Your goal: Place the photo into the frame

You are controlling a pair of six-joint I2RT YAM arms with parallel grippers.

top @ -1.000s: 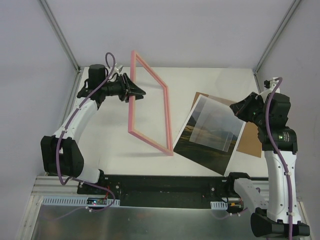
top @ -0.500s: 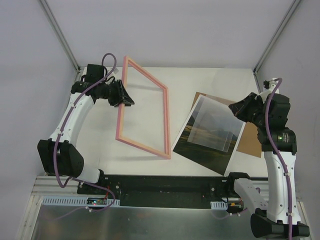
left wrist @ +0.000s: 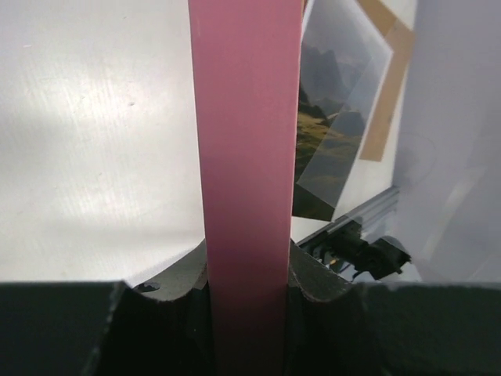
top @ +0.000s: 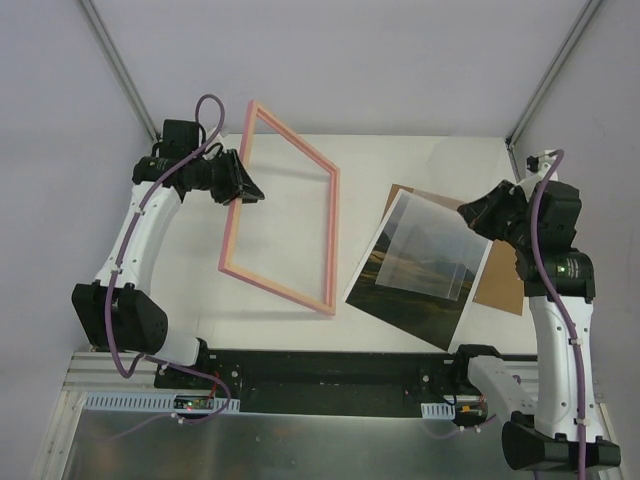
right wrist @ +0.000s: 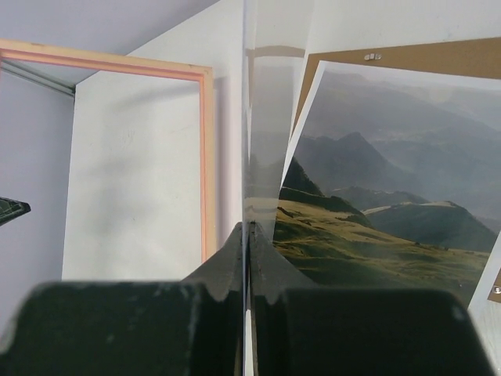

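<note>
The frame [top: 276, 288] stands left of the photo [top: 400, 300], which overlaps the board [top: 500, 285].

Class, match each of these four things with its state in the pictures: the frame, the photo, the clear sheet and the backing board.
1. frame
2. photo
3. clear sheet
4. brown backing board

A. lies under the photo
B. pinched in the right gripper
C. lies picture side up on the board
D. tilted, clamped in the left gripper

Pairs: 1-D, 2-C, 3-B, 4-A

Swung the frame [top: 331, 240] further left in the left gripper [top: 243, 189], drawn back, and tipped it flatter.
</note>
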